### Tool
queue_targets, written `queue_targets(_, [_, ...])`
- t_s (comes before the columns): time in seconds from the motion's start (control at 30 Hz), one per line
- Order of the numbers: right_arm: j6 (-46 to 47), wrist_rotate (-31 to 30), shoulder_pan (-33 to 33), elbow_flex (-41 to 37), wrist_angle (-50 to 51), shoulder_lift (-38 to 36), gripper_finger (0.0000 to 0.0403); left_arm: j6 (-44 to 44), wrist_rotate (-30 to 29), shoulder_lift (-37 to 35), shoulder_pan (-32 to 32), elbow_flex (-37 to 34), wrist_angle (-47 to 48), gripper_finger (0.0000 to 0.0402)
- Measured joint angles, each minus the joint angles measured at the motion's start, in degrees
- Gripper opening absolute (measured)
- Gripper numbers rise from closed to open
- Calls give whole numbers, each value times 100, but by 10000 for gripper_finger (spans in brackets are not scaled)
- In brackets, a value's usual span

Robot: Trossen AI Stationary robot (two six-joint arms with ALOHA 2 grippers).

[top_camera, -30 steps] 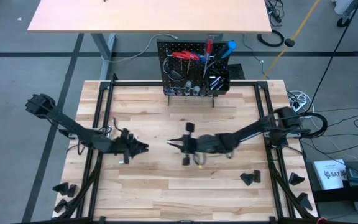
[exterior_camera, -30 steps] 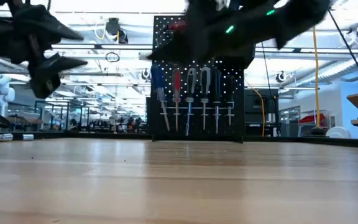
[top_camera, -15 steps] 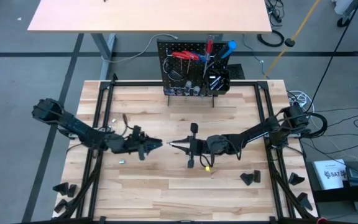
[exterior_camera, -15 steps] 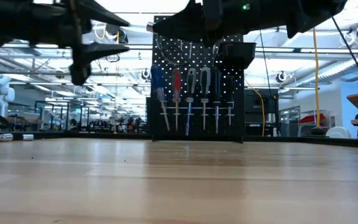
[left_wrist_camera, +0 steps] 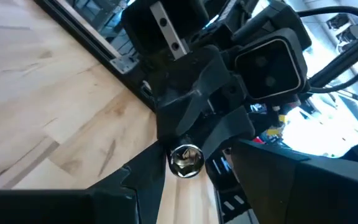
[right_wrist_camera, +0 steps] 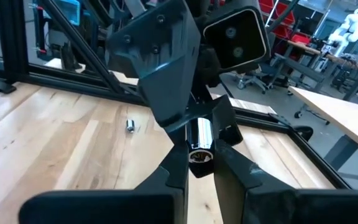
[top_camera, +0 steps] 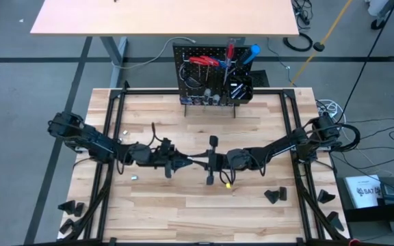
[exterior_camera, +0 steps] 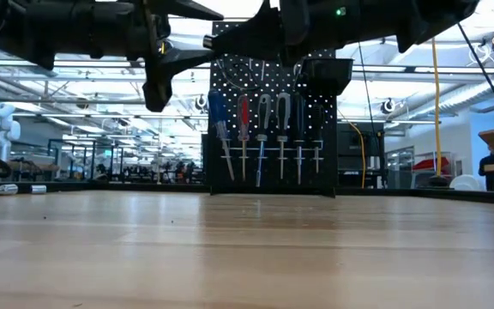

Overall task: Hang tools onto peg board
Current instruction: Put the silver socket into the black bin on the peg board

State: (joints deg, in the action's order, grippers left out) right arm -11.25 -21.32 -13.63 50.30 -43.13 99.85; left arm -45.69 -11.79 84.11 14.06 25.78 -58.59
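A short silver metal bit [right_wrist_camera: 199, 138], shaped like a socket, is held level above the middle of the table by my right gripper [top_camera: 198, 162], which is shut on it. My left gripper [top_camera: 184, 164] faces it from the table's left, open. Its fingers [left_wrist_camera: 140, 182] stand on either side of the bit's free end [left_wrist_camera: 186, 160]; I cannot tell whether they touch it. The peg board [top_camera: 214, 76] stands upright at the table's far edge. Screwdrivers [exterior_camera: 264, 137] hang on it in a row, and red-handled tools [top_camera: 204, 61] sit at its top. My right gripper pinches the bit between its two fingers [right_wrist_camera: 169, 177] at the end nearest its wrist [right_wrist_camera: 200, 165]. The fingers come level from the table's right and lie along the bit. The bit is lifted clear of the table, and its open hexagonal end points at my left gripper.
One small metal piece [top_camera: 134, 177] lies on the table under my left arm, another [top_camera: 123, 133] near the left frame rail. Black wedge blocks [top_camera: 273, 195] sit near the right and left front corners. A black frame [top_camera: 115, 102] borders the table top.
My left gripper has risen a little and moved toward the table's right, up to my right gripper, and its open fingers now stand around the bit's free end. The gap between its fingers is unchanged. The bit stays in my right gripper, clear of the table.
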Motion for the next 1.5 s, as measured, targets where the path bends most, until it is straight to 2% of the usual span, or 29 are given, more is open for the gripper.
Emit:
queue_targets(0.4, [-15,-3,1,0,162,0,37,53,150,3,-216,7,95,187])
queue_targets(0.5, [-46,-232,-4,0,179,0,37,125,150,3,-220,7,112,172])
queue_targets(0.77, [-81,-242,-4,0,218,0,37,156,155,3,-218,7,245,119])
queue_targets(1.23, [-105,-278,-4,-4,291,4,38,377,189,-4,-216,7,406,71])
queue_targets(1.3, [-128,-278,-4,-4,297,4,58,403,194,-4,-216,7,399,67])
queue_targets(1.4, [-127,-280,-4,-4,294,4,111,458,192,-4,-216,9,403,65])
queue_targets(1.5, [-149,-646,-4,-4,296,3,161,470,192,-1,-211,9,409,65])
